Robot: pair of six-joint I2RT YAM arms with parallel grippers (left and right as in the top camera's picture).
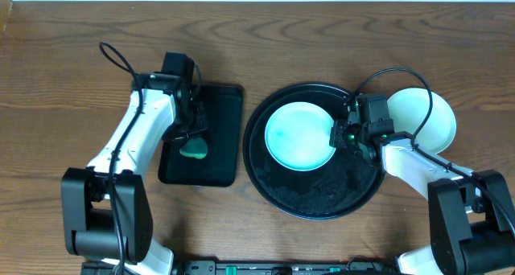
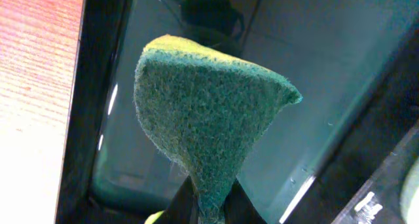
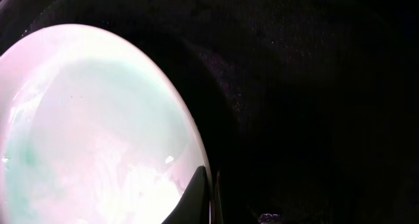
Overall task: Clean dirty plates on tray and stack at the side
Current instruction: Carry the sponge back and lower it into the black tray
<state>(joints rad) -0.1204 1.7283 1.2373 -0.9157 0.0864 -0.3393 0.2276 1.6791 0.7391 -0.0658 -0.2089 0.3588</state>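
Note:
A pale mint-green plate (image 1: 299,135) lies in the left part of the round black tray (image 1: 314,199). My right gripper (image 1: 338,135) is shut on this plate's right rim. In the right wrist view the plate (image 3: 91,132) fills the left half, and the gripper (image 3: 211,201) pinches its edge over the dark tray (image 3: 314,86). One dark finger (image 3: 196,198) lies on the plate's inner side. Plates (image 1: 422,114) sit on the table just right of the tray, partly hidden by my right arm. My left gripper (image 1: 187,135) is shut on a green-and-yellow sponge (image 1: 193,149).
The sponge (image 2: 209,119) hangs from the left gripper (image 2: 211,209) above a smaller rectangular black tray (image 1: 217,106), whose glossy floor (image 2: 327,67) shows behind it. Brown wooden table (image 1: 72,82) surrounds both trays.

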